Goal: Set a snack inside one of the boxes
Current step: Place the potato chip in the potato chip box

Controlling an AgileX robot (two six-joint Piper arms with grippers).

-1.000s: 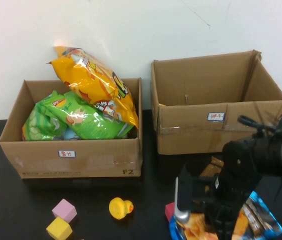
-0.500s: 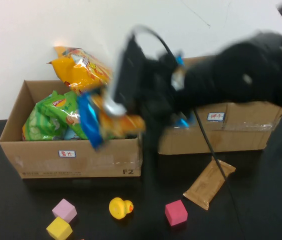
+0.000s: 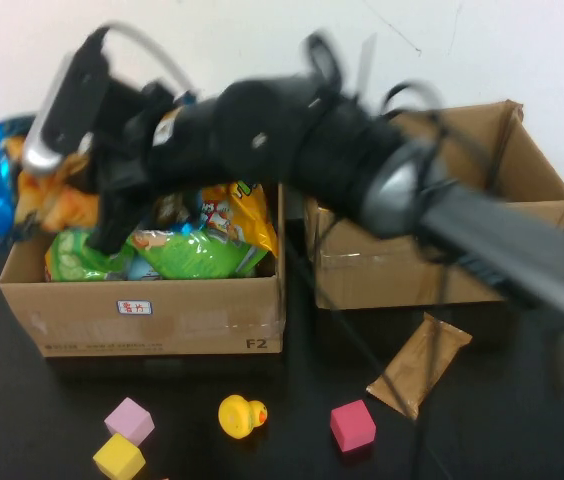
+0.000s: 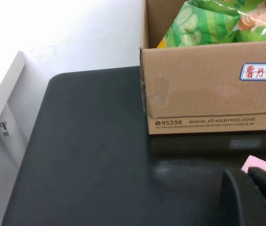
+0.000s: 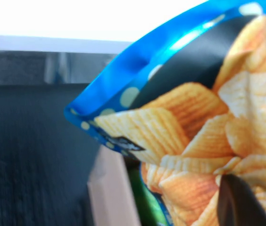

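Blue chip bag (image 3: pixel 7 180): I see it held up over the far left end of the left box (image 3: pixel 152 318), partly past the box wall. It is not inside yet.

Right claw (image 3: pixel 72 150): my right arm reaches all the way across to the left box. I judge the claw is pinching the blue chip bag, since the bag hangs in the air there.

Left claw (image 4: pixel 255 197): it sits low over the counter (image 4: pixel 90 155), well in front of the left box. I cannot tell how it stands.

Left box: it is already stuffed with green bags (image 3: pixel 162 245) and a yellow bag (image 3: pixel 232 215).

What could go wrong: if I let go here, I think the bag may drop outside the left box, because it hangs over the edge.

Another worry: the pile is high, so the bag could slide off the top.

Right box (image 3: pixel 432 235): it stands just beside the left box and looks to have more room.
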